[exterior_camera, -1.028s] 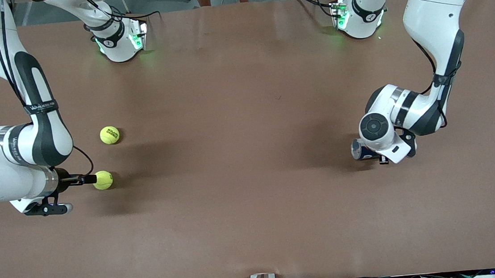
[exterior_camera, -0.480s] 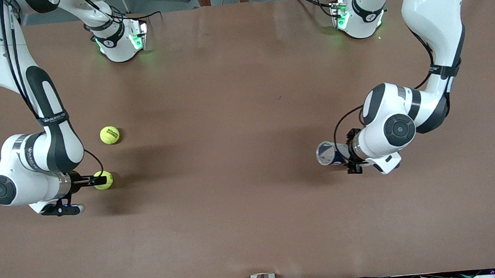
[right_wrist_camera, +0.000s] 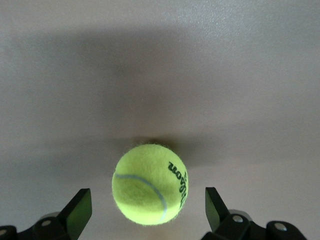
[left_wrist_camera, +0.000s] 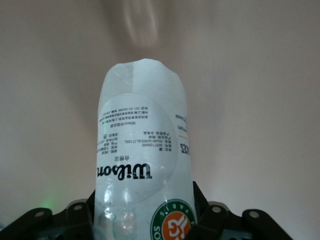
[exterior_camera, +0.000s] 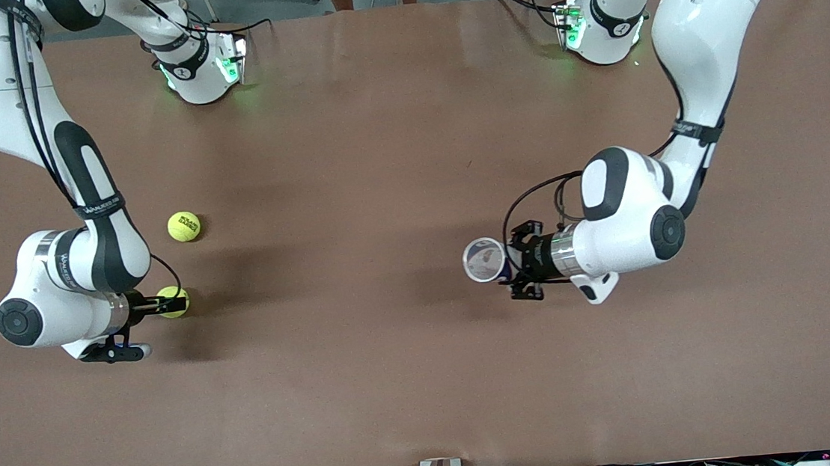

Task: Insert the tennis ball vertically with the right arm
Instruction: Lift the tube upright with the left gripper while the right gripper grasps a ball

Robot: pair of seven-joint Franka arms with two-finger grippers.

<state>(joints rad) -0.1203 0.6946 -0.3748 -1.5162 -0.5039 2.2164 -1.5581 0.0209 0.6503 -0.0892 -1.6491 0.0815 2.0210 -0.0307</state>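
A yellow tennis ball (exterior_camera: 178,299) lies on the table toward the right arm's end. My right gripper (exterior_camera: 164,304) is low at the table, open, with the ball (right_wrist_camera: 150,184) between its black fingers (right_wrist_camera: 79,213). A gap shows on each side of the ball. My left gripper (exterior_camera: 520,269) is shut on a clear Wilson ball tube (exterior_camera: 485,259), held roughly upright over the middle of the table. The tube's round open mouth faces up toward the front camera. In the left wrist view the tube (left_wrist_camera: 142,150) fills the space between the jaws of the left gripper (left_wrist_camera: 145,222).
A second tennis ball (exterior_camera: 184,226) lies on the brown table (exterior_camera: 368,387), farther from the front camera than the first and close to the right arm's forearm. Both arm bases (exterior_camera: 202,71) stand along the table's back edge.
The left arm has swung the tube from the left arm's end toward the table's middle. The right gripper has come down so its fingers now flank the ball.
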